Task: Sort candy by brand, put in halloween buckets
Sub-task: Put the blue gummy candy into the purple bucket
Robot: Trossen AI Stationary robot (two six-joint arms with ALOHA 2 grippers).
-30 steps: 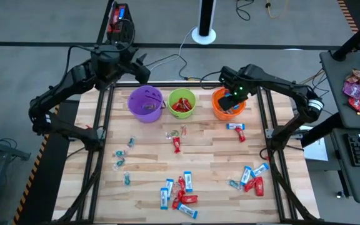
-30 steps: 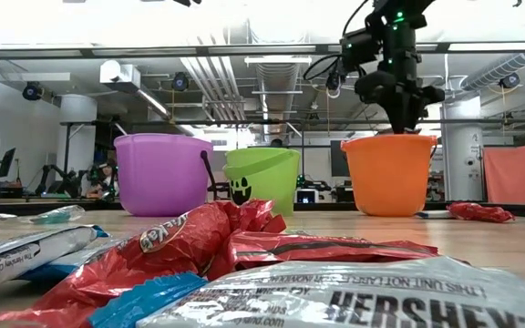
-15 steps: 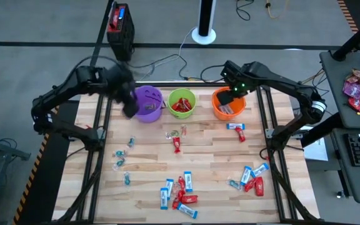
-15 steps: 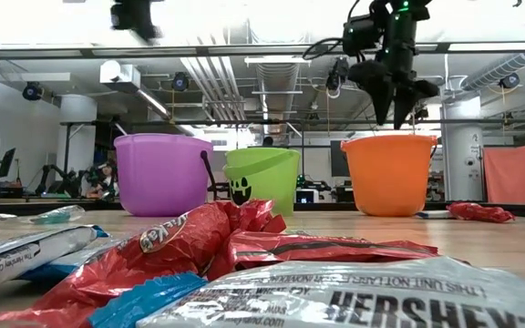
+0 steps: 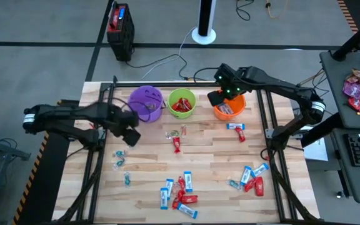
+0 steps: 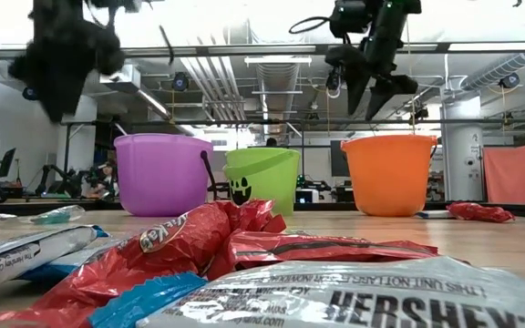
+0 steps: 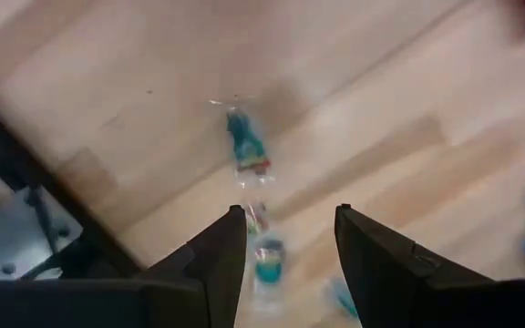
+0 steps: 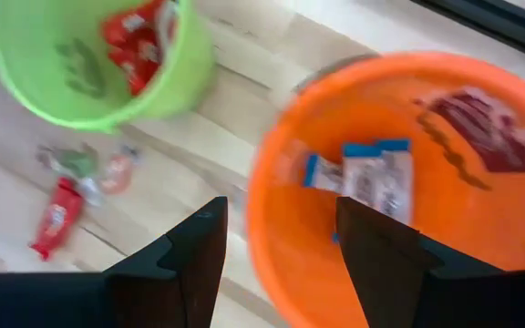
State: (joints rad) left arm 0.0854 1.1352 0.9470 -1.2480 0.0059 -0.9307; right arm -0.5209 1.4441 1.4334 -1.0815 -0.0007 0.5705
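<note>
Hovering just above the orange bucket (image 5: 229,107), the right gripper (image 8: 281,251) had its jaws apart and empty; blue-and-white bars (image 8: 363,178) lay inside that bucket. The left gripper (image 7: 285,251), jaws also apart and holding nothing, hung over the wooden surface (image 5: 211,162) on the far side of the purple bucket (image 5: 145,103) from the orange bucket, above the teal twisted candies (image 7: 244,146). Red pieces sat in the lime green bucket (image 5: 182,103), between the purple and orange ones. More red and blue-and-white candy (image 5: 179,190) lay scattered well apart from the orange bucket, toward the front edge.

Probable faults: the small teal candies lay close together, so the left jaws might pinch two or push one aside. A clear wrapper could slip out during the lift. Mixed clusters invited a wrong-brand pick.
</note>
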